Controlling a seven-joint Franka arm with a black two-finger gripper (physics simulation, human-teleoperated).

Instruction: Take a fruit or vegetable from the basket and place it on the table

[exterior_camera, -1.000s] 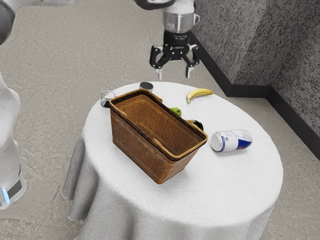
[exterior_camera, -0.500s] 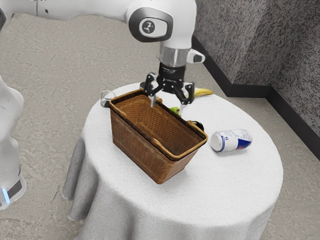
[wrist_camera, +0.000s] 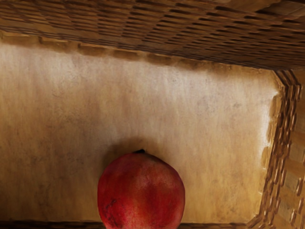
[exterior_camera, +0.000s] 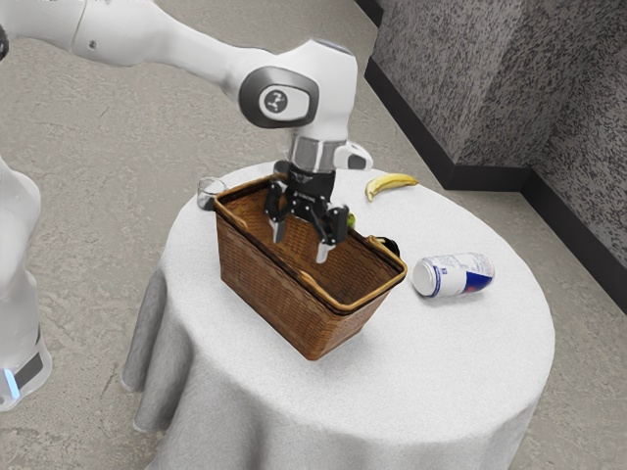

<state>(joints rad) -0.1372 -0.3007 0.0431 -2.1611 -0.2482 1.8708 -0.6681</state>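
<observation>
Spread Fingers Hung in the Basket's Mouth, Red Fruit on Its Floor!

And there it was, the black two-finger gripper (exterior_camera: pixel 300 243), pointed down at the mouth of the rectangular brown wicker basket (exterior_camera: pixel 269 297), its fingers (exterior_camera: pixel 322 252) spread well apart, with the basket's woven walls around them. The white jointed arm (exterior_camera: pixel 181 44) reached in from the exterior view's upper left, bent down over the rim.

Over to the wrist view, and what a sight: a round red fruit (wrist_camera: pixel 141 193) with a small dark tip lay inside the basket, on the smooth tan floor (wrist_camera: pixel 209 124), under the hand!

Around the basket, a busy field. The round table (exterior_camera: pixel 470 377) wore a white cloth. A curved yellow banana (exterior_camera: pixel 391 183) lay on it beyond the basket, well apart from the rim, while a white, blue and red can (exterior_camera: pixel 454 275) rested on its side near the basket's end toward the exterior view's right. Just behind the wicker, partly hidden by it, sat a green fruit or vegetable (exterior_camera: pixel 351 222) and a dark rounded thing (exterior_camera: pixel 390 244), too covered to name. A clear glass (exterior_camera: pixel 208 191) stood near the basket's corner toward the exterior view's left.
</observation>
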